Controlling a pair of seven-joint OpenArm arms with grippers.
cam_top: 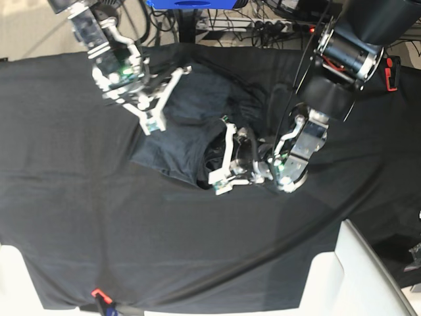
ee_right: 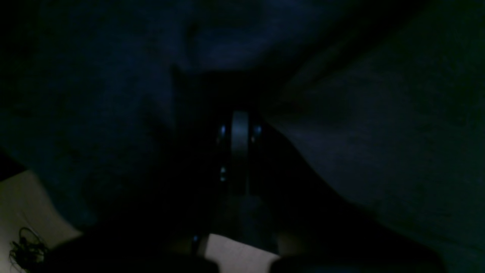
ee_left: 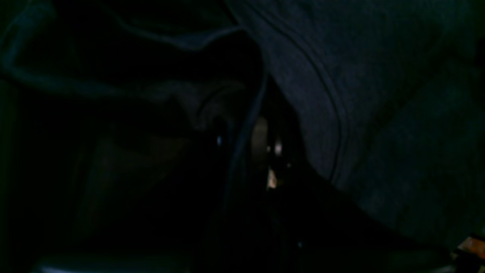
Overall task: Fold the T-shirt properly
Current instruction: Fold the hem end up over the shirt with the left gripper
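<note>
Black table cloth covers the counter. T-shirt lies bunched at far centre. Left gripper, right of centre, has jaws clamped on a T-shirt fold. Right gripper, far left, has jaws together just above the shirt's edge.

Black table cloth, floor cables

My right arm reaching in from upper left of base view, wrist angling down and toward middle, right gripper pointing that way, jaws pressing together. My left arm coming down from upper right, elbow bending, forearm sloping low toward middle. Left gripper pointing steeply down, fingers standing nearly closed, narrow gap showing.
</note>
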